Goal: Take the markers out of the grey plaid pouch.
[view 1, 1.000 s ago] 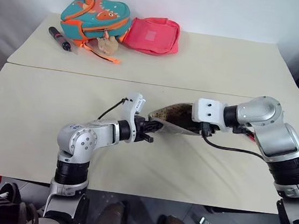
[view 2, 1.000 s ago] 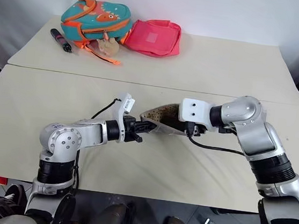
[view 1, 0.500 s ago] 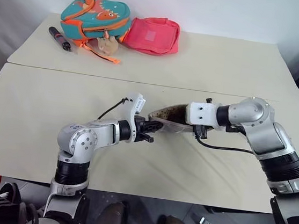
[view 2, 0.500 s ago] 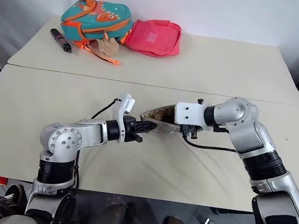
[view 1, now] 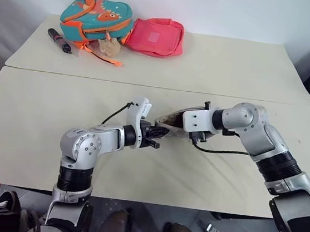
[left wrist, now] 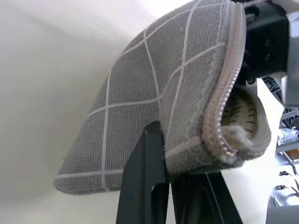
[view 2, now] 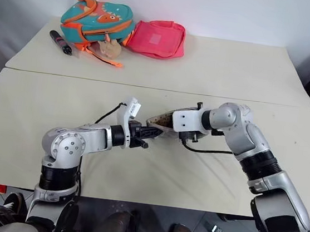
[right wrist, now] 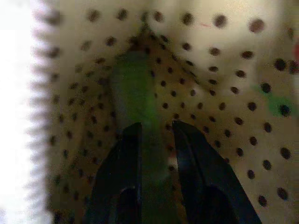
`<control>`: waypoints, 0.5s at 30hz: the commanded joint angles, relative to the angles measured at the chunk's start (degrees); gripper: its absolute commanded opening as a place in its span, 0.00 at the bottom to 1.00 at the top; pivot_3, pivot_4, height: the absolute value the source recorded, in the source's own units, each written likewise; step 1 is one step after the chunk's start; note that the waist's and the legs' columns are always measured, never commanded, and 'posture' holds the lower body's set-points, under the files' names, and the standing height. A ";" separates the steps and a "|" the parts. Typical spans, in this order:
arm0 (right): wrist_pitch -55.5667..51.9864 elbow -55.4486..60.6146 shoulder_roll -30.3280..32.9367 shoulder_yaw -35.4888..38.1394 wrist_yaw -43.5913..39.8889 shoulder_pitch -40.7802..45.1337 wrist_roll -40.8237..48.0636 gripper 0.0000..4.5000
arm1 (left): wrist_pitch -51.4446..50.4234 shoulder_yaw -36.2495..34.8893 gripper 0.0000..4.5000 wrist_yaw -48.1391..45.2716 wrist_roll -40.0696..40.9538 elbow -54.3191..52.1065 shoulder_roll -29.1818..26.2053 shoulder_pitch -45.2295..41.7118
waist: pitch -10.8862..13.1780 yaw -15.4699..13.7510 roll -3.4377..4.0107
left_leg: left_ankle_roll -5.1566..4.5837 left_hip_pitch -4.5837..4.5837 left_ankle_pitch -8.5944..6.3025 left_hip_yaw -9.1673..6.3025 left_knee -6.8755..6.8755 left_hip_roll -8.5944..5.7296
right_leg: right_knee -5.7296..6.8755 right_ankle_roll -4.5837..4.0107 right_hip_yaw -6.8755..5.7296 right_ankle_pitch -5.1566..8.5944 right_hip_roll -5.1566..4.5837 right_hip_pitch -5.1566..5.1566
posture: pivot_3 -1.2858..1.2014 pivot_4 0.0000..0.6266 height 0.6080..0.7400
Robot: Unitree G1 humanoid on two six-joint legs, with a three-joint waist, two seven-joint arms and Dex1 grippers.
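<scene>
Item: grey plaid pouch [left wrist: 154, 107], grey fabric with thin white grid lines and a pale zip edge, held up off the near table [view 1: 30, 130] at centre of the head views, mouth open toward the right arm; dotted cream lining visible inside. Item: left gripper [view 1: 154, 135], at 9 o'clock of the pouch, fingers pressed together and pinching the pouch's corner just below the zip; in the left wrist view one black finger [left wrist: 145, 186] lies against the outer fabric. Item: right gripper [right wrist: 154, 135], at 3 o'clock of the pouch, reaching into the open mouth; in the right wrist view its two black fingers stand narrowly apart on either side of a lime green marker [right wrist: 135, 88], flanking it closely; whether they press it cannot be told. Item: lime green marker, lying inside the pouch against the dotted lining, pointing toward the pouch's inner corner; a second green patch at the lining's far side is too blurred to identify. Item: teal-and-orange backpack [view 1: 96, 19], at 11 o'clock on the far table [view 1: 234, 63], well apart from the grippers. Item: pink-red pouch [view 1: 154, 36], touching the backpack at its 3 o'clock side. Item: black pen with red accents [view 1: 60, 40], just beside the backpack at its 8 o'clock.
</scene>
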State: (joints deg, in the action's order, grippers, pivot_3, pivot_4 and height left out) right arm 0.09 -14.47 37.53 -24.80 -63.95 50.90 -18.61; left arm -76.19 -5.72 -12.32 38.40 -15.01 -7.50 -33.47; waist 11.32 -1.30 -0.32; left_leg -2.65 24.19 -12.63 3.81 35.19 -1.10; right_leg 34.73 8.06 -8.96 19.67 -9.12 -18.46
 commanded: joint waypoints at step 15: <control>-0.42 -3.07 -2.08 -1.57 -0.35 -0.85 -3.85 0.24 | 0.11 -0.72 0.00 -0.39 0.76 -1.16 -0.13 -0.14 | -0.06 0.14 -0.09 | 0.03 -0.08 0.01 0.01 0.00 0.03 | 0.04 -0.03 0.04 -0.01 0.04 0.03 | 0.52 0.24 1.00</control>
State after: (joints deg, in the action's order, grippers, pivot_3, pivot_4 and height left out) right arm -0.30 -15.99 35.71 -24.74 -64.25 51.38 -21.13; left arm -76.22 -5.80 -12.29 38.39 -14.93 -7.67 -33.47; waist 11.26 -1.16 -0.41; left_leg -2.62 24.11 -12.62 3.82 35.19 -1.06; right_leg 34.77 8.03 -8.92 19.65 -9.08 -18.43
